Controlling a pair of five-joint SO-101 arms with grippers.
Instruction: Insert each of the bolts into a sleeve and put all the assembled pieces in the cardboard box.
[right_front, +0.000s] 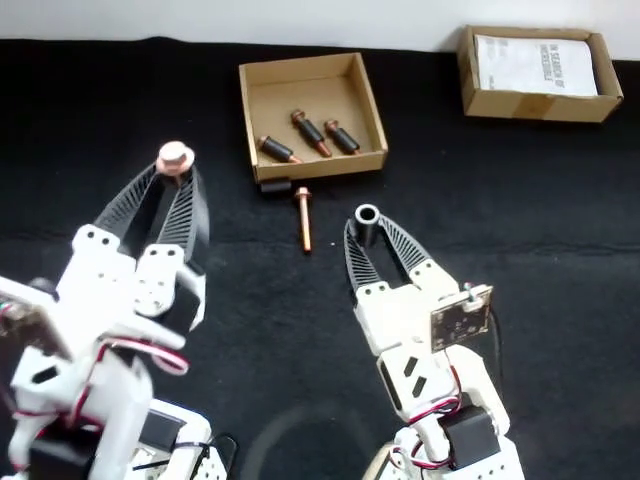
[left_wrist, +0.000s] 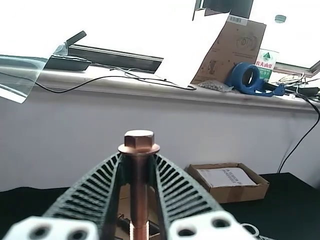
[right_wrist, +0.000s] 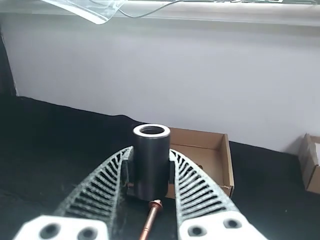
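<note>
1. High view, nearest the arms: the left gripper (right_front: 172, 178) pinches a bolt (right_front: 175, 156) by its shank, well in front of the cardboard box (right_front: 312, 166) and off to its left. The head stands clear above the fingertips, probably so the piece stays steady for mating.
2. The right gripper (right_front: 368, 236) is clamped on a sleeve (right_front: 366, 216) in front of the box's right front corner. It holds the sleeve upright with the open bore facing up, a pose that looks meant to receive a shank.
3. A second bolt (right_front: 303, 220) lies flat on the black table (right_front: 520, 260), just in front of the box's front wall. I take it to be waiting its turn.
4. A second sleeve (right_front: 275, 187) lies on its side against or just beside that front wall; I cannot tell whether it touches.
5. Three assembled pieces (right_front: 311, 133) rest inside the box, so that part is done.
6. Beyond the box and well to its right sits another box (right_front: 535, 106) holding a paper.
7. Count: two loose bolts, two loose sleeves, three finished pieces, two boxes.
</note>
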